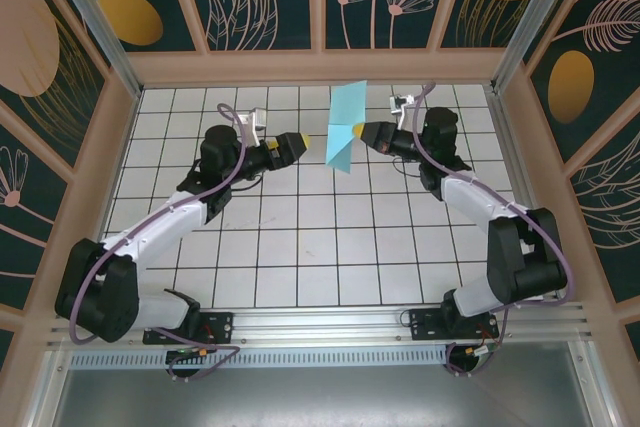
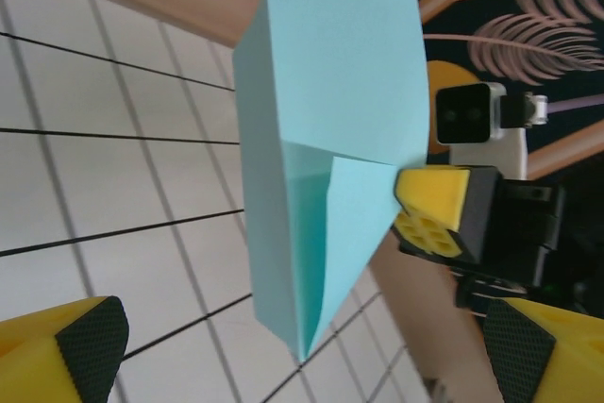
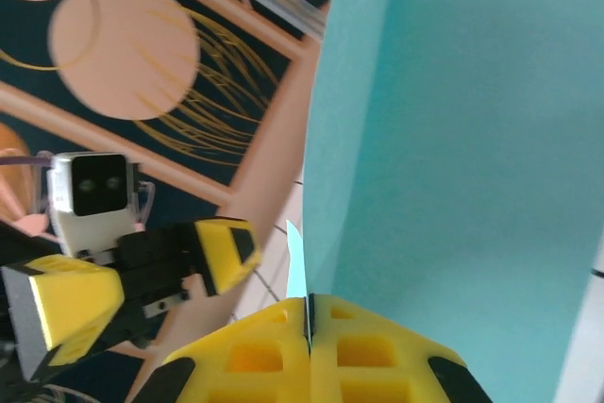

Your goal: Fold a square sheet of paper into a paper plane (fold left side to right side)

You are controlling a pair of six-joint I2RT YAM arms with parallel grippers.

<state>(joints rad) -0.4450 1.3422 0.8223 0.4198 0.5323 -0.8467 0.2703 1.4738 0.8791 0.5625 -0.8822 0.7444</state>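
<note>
The turquoise sheet of paper [image 1: 345,125], folded with creased flaps into a shape that narrows to a point at the bottom, hangs upright in the air above the far middle of the table. My right gripper [image 1: 362,133] is shut on its right edge; in the right wrist view the yellow pads [image 3: 274,351] pinch a thin paper edge at the right gripper [image 3: 309,313], and the sheet [image 3: 453,167] rises above them. My left gripper [image 1: 300,144] stands open just left of the paper, touching nothing. In the left wrist view the paper [image 2: 321,120] hangs between the spread fingers [image 2: 90,346], with the right gripper [image 2: 429,209] on its far side.
The white gridded table [image 1: 300,247] lies below, bounded by a wooden rim [image 1: 320,67] and patterned dark walls. Both arm bases sit at the near edge [image 1: 320,327]. The left gripper [image 3: 151,280] and its wrist camera [image 3: 90,186] face the right wrist view.
</note>
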